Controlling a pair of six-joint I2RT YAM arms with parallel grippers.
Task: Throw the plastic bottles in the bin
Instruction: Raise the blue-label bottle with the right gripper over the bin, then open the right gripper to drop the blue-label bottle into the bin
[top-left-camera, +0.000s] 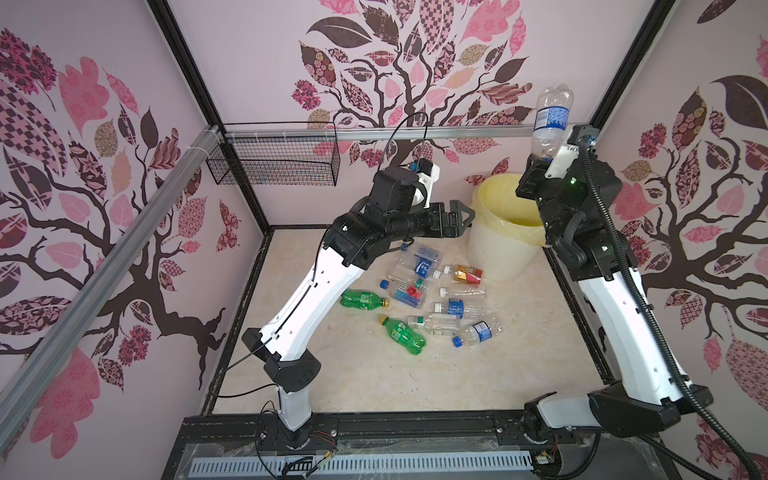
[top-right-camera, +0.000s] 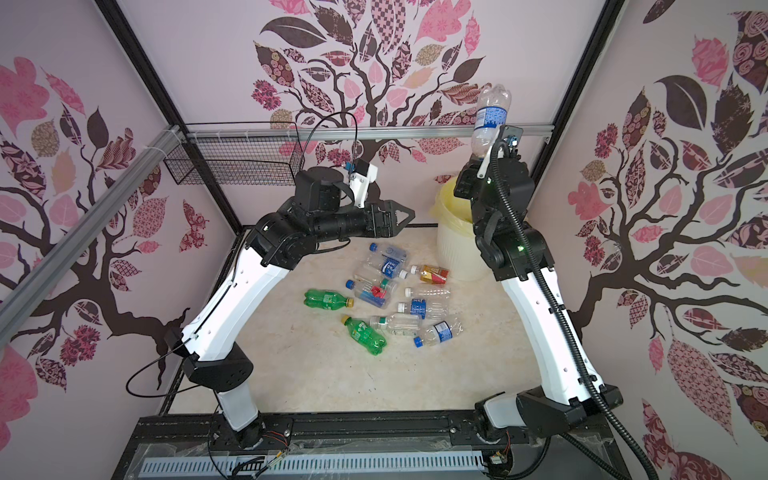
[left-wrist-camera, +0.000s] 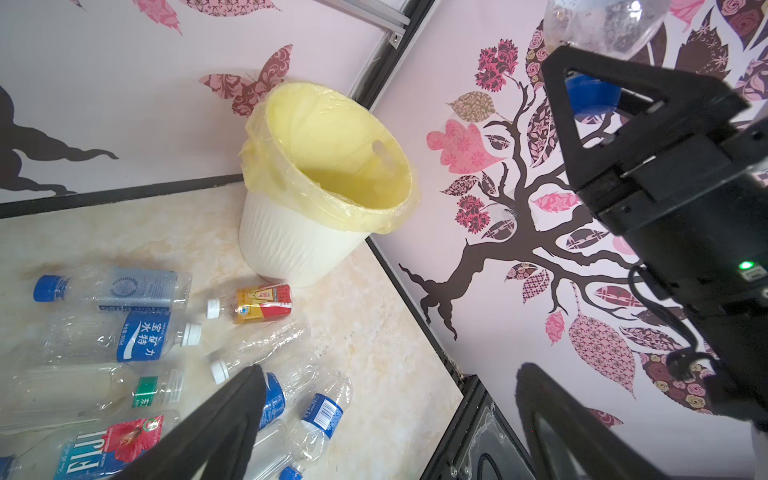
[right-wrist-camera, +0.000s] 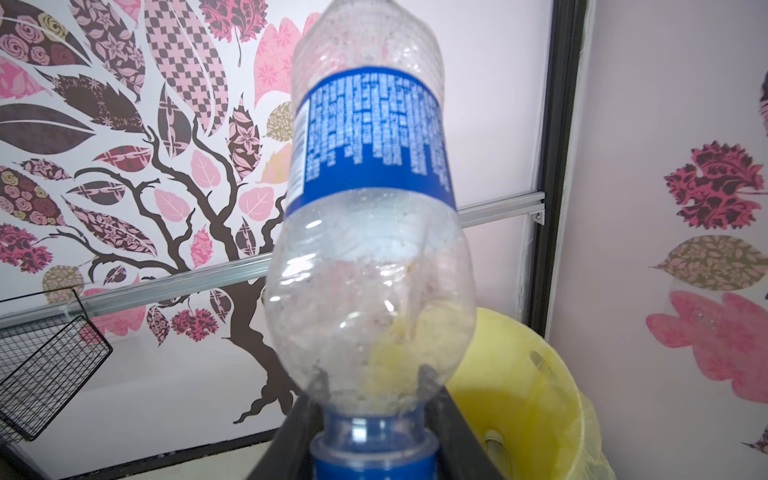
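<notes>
Clear dented bottle (right-wrist-camera: 370, 270), blue label, blue cap downward.

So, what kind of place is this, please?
Likely a robot test cell: black frame posts holding wallpapered panels, two arms bolted to a front rail, bottles strewn beside a lined bin.

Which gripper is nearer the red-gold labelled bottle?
Left. The left gripper hovers open near the red-gold bottle; the right gripper is high over the bin, gripping a clear bottle.

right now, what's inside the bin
The bin shows only its pale yellow bag inside; no bottle is visible. Its near wall hides part of the bottom; the right arm covers part of the opening in both top views.
</notes>
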